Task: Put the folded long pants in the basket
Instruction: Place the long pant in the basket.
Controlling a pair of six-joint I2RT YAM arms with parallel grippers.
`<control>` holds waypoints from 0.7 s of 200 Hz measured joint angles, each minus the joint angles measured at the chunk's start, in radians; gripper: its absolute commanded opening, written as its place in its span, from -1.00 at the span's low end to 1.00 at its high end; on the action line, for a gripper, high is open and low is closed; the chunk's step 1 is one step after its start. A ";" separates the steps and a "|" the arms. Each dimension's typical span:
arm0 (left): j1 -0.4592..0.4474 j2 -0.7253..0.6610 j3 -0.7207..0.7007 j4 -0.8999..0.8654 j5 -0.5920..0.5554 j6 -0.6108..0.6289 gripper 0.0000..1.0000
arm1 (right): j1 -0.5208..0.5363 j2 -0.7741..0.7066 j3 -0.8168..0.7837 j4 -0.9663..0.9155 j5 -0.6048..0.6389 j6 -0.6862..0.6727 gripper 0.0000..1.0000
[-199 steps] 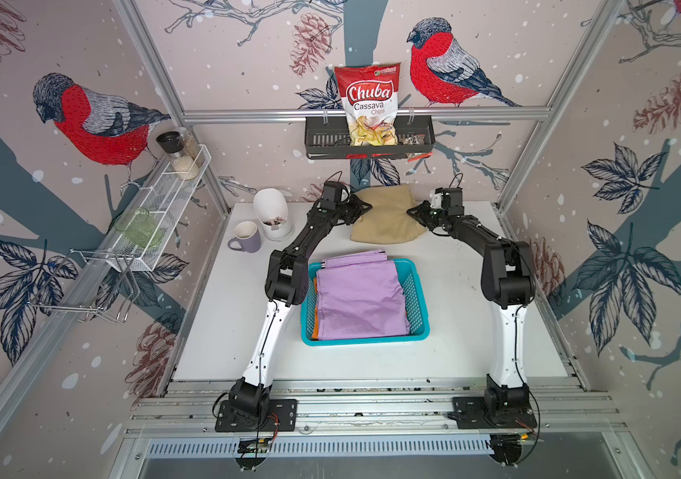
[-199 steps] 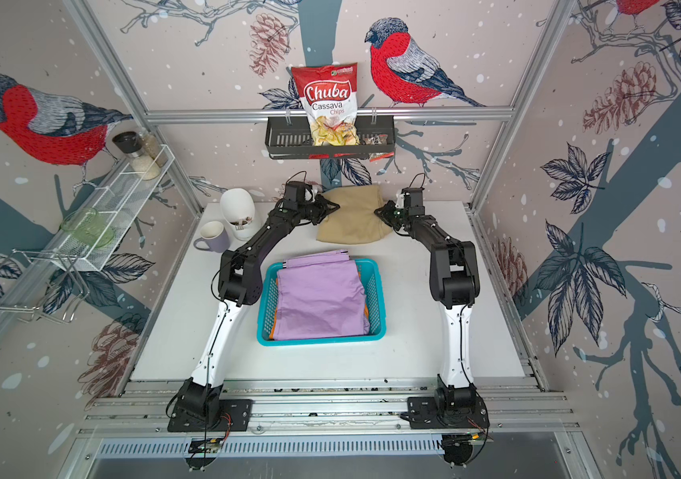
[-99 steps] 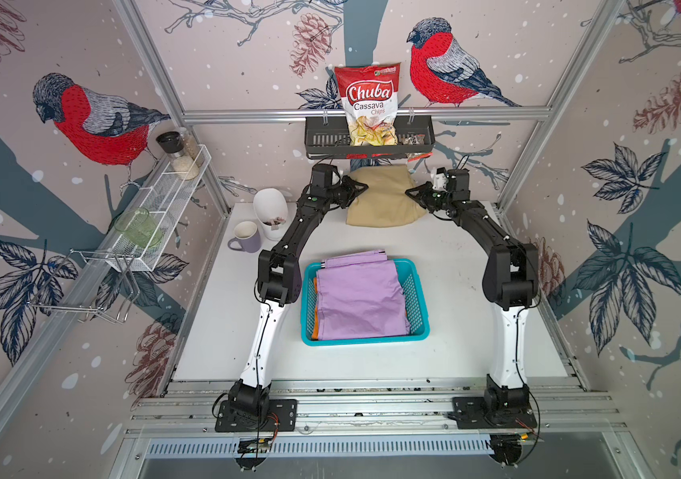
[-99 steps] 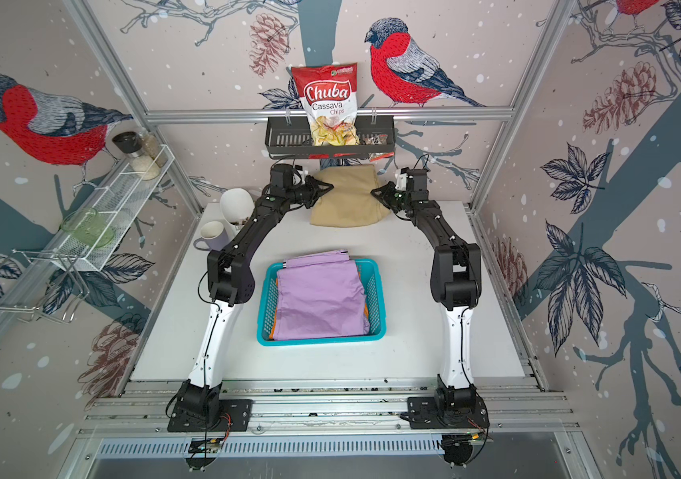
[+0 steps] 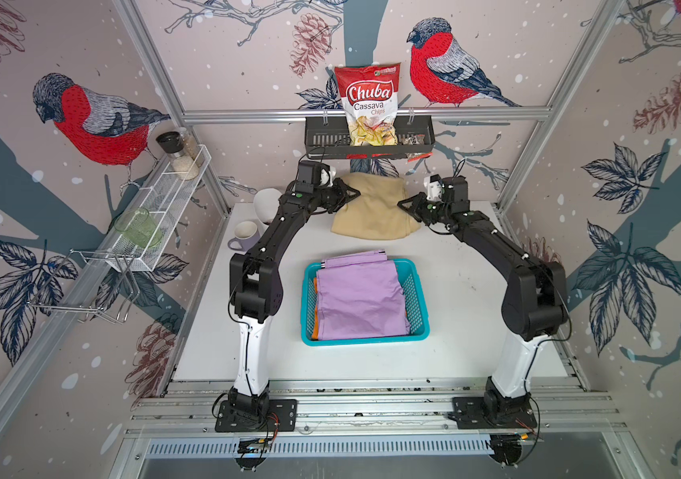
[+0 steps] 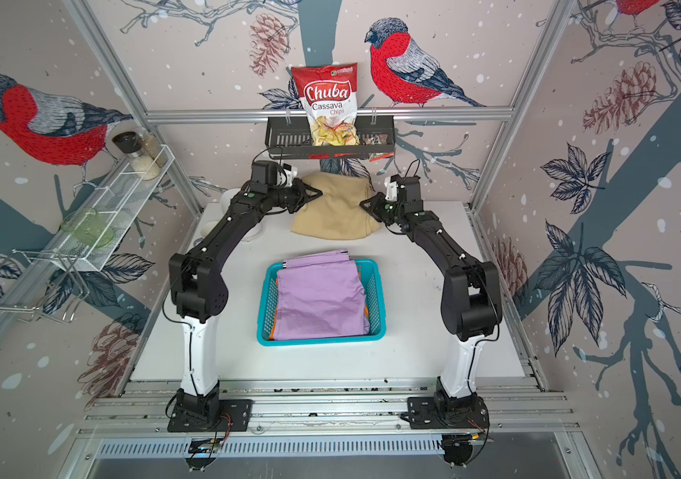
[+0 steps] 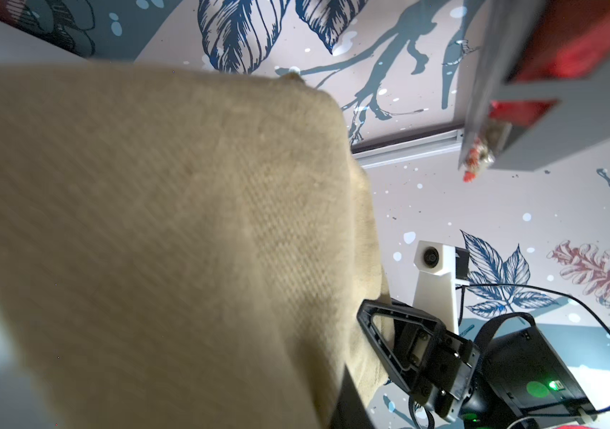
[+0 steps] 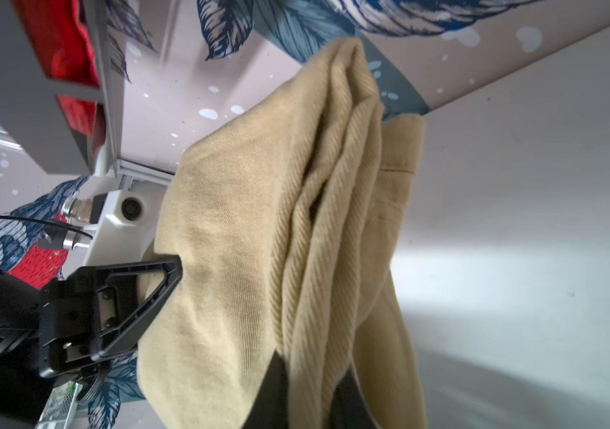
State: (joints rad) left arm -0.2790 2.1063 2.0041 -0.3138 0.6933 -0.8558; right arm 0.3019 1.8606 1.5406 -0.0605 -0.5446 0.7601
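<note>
The khaki pants (image 5: pixel 372 215) hang at the rear of the bench (image 5: pixel 455 290), spread between the two sets of fingers and just below the black shelf (image 5: pixel 372 143) on the back wall. The basket (image 5: pixel 365 341) sits well in front of them.

The left fingers (image 5: pixel 347 194) come in from the left and meet the cloth at its upper left edge. They are drawn together on that edge, with only the cloth between them. In the right wrist view one triangular left finger (image 8: pixel 136 293) presses into the side of the khaki pants (image 8: pixel 240 241).

The cloth sags in a broad fold between the two grips, its upper part raised. Whether its lower edge touches the bench I cannot tell.

The right fingers (image 5: pixel 408 205) reach in from the right and meet the right edge of the pants. They too are pinched together on the fabric. In the right wrist view the folded layers run down between two dark fingers (image 8: pixel 273 393). In the left wrist view the khaki pants (image 7: pixel 147 223) fill most of the picture, and a right finger (image 7: pixel 389 334) bites their far edge.

In both top views the basket stands in the middle of the bench. The lilac pants (image 5: pixel 359 298) lie flat inside it, their rear end overhanging the back rim. The orange pants (image 5: pixel 314 327) show as a strip underneath them.
</note>
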 measured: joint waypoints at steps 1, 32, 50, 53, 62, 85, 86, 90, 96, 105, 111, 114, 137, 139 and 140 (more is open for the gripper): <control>0.000 -0.010 -0.013 0.001 0.000 0.001 -1.00 | 0.002 -0.004 -0.004 0.000 0.001 0.000 -1.00; -0.002 -0.197 -0.301 0.061 -0.023 0.033 -1.00 | 0.063 -0.140 -0.123 -0.002 0.054 -0.031 -1.00; -0.004 -0.288 -0.436 0.098 -0.039 0.043 -1.00 | 0.100 -0.206 -0.164 -0.005 0.085 -0.059 -1.00; -0.004 -0.301 -0.455 0.102 -0.040 0.043 -1.00 | 0.106 -0.216 -0.171 -0.005 0.090 -0.063 -1.00; -0.006 -0.343 -0.513 0.120 -0.045 0.045 -1.00 | 0.123 -0.242 -0.189 -0.006 0.102 -0.082 -1.00; -0.016 -0.435 -0.626 0.152 -0.070 0.056 -1.00 | 0.164 -0.304 -0.249 -0.008 0.146 -0.103 -1.00; -0.016 -0.438 -0.629 0.152 -0.070 0.058 -1.00 | 0.167 -0.308 -0.253 -0.008 0.148 -0.104 -1.00; -0.018 -0.454 -0.648 0.156 -0.073 0.062 -1.00 | 0.175 -0.318 -0.264 -0.008 0.156 -0.106 -1.00; -0.020 -0.477 -0.676 0.161 -0.079 0.068 -1.00 | 0.187 -0.331 -0.280 -0.007 0.164 -0.108 -1.00; -0.022 -0.508 -0.715 0.166 -0.088 0.075 -1.00 | 0.208 -0.352 -0.306 -0.006 0.182 -0.111 -1.00; -0.023 -0.528 -0.741 0.169 -0.092 0.078 -1.00 | 0.222 -0.369 -0.330 -0.003 0.192 -0.111 -1.00; -0.023 -0.536 -0.753 0.170 -0.093 0.078 -1.00 | 0.228 -0.377 -0.341 -0.004 0.198 -0.112 -1.00; -0.027 -0.605 -0.858 0.175 -0.100 0.081 -1.00 | 0.262 -0.433 -0.439 0.006 0.224 -0.106 -1.00; -0.028 -0.609 -0.864 0.175 -0.101 0.081 -1.00 | 0.264 -0.436 -0.446 0.006 0.225 -0.106 -1.00; -0.029 -0.613 -0.870 0.175 -0.101 0.080 -1.00 | 0.265 -0.438 -0.449 0.006 0.225 -0.106 -1.00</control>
State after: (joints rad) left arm -0.3077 1.4929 1.1339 -0.1387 0.5919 -0.7757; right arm 0.5667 1.4223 1.0912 -0.0544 -0.3199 0.6544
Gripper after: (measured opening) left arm 0.189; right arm 0.166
